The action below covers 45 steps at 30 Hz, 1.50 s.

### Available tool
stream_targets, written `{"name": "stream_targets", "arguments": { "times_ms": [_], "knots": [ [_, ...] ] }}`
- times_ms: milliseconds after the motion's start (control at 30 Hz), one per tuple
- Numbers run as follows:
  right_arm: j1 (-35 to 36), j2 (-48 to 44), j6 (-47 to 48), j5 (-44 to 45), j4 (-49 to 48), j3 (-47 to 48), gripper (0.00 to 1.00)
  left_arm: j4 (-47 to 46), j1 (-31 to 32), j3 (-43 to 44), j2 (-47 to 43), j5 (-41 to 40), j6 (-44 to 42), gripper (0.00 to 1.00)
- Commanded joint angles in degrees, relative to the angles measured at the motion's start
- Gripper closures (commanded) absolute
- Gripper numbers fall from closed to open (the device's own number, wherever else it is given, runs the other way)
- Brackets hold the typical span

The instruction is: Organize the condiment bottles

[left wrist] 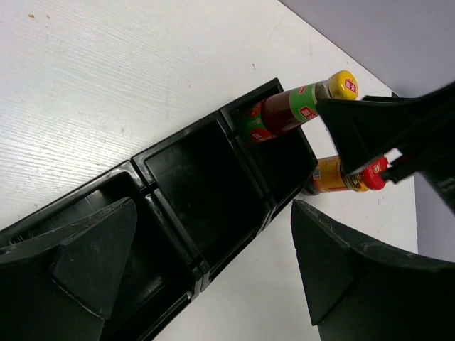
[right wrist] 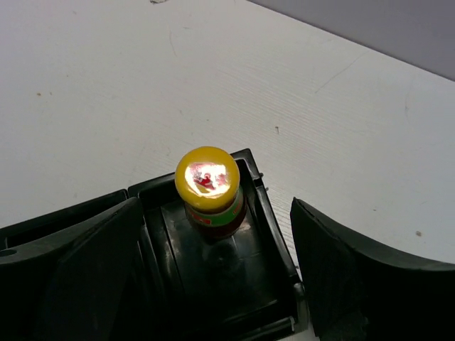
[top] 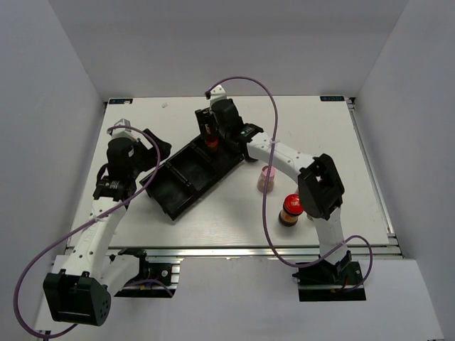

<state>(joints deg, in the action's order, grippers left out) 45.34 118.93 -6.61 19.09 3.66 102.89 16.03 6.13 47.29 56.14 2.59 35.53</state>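
Yellow-capped sauce bottle [right wrist: 210, 186] stands in tray [right wrist: 250, 288] between spread right gripper [right wrist: 213, 206] jaws.

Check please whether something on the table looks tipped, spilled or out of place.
Nothing looks spilled or tipped. The black tray lies at a slant to the edges of the table, and the pink-capped bottle and one red-lidded jar stand outside it on the bare surface.

1. No word or number can be read anywhere.
2. Tall bottle [left wrist: 284, 112]: a red square logo with white marks sits on its yellow cap [left wrist: 344, 84] and on its green band [left wrist: 304, 105], too small to read.
3. In the right wrist view, glare blurs the cap's logo.
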Motion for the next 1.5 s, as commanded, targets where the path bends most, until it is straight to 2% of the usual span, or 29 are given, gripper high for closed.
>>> {"name": "stream_targets", "arguments": {
  "times_ms": [0,133,267,367,433,500,533,567,600,700,800,1000,1067,1167,1333,1367,1467],
  "knots": [
    [-0.3,-7.5,0.2,0.8,-3.8,0.3,0.11,0.0,0.2,0.4,-0.3,0.6,0.3,0.02],
    [-0.3,-11.0,1.4,0.2,2.2,3.0,0.11,0.1,0.1,0.4,-0.2,1.0,0.6,0.02],
    [-0.6,-19.0,0.6,2.9,1.4,-4.9,0.11,-0.5,0.1,0.4,0.1,1.4,0.8,0.02],
    [-1.6,-25.3,0.1,5.0,4.9,-9.7,0.11,-0.7,0.1,0.4,0.8,2.3,0.7,0.02],
    [-2.1,-30.2,-1.0,10.4,12.8,-12.2,0.11,-0.7,0.2,0.7,1.3,2.6,0.6,0.02],
    [-4.2,-35.4,-7.8,16.2,20.2,-17.4,0.11,-1.1,0.1,0.6,1.7,2.9,0.5,0.02],
    [-5.3,-37.4,-10.2,16.9,26.1,-19.8,0.11,-1.5,0.1,0.5,1.8,3.0,0.5,0.02],
    [-7.4,-41.6,-13.6,17.1,28.0,-22.6,0.11,-1.7,0.2,0.5,2.0,3.7,0.4,0.02],
    [-8.7,-43.6,-14.7,16.9,29.3,-28.2,0.11,-2.0,0.2,0.5,2.2,4.2,0.3,0.02],
    [-14.9,-49.3,-18.1,13.0,31.7,-37.4,0.11,-2.6,0.2,0.5,2.8,5.1,0.2,0.02],
    [-20.0,-51.4,-18.9,9.4,30.8,-42.8,0.11,-3.6,0.2,0.4,3.9,6.5,0.6,0.02],
    [-21.5,-50.8,-18.4,6.1,29.4,-46.3,0.10,-3.1,0.3,0.5,4.8,6.1,0.7,0.02],
    [-21.5,-51.0,-18.9,5.5,29.3,-47.9,0.12,-3.3,0.3,0.4,4.3,6.0,0.7,0.02],
    [-21.4,-52.0,-21.2,7.4,29.6,-50.1,0.22,-3.2,0.3,0.1,4.2,5.5,0.7,0.02],
    [-21.4,-52.9,-22.4,8.5,29.7,-51.6,0.32,-2.8,0.3,0.0,4.3,5.2,0.7,0.02],
    [-21.5,-53.1,-22.7,8.5,29.5,-51.9,0.41,-2.8,0.3,-0.1,4.2,5.2,0.7,0.02],
    [-21.4,-53.4,-22.9,9.6,28.7,-51.8,0.48,-2.9,0.3,-0.4,3.9,5.2,0.9,0.02]
  ]
}}
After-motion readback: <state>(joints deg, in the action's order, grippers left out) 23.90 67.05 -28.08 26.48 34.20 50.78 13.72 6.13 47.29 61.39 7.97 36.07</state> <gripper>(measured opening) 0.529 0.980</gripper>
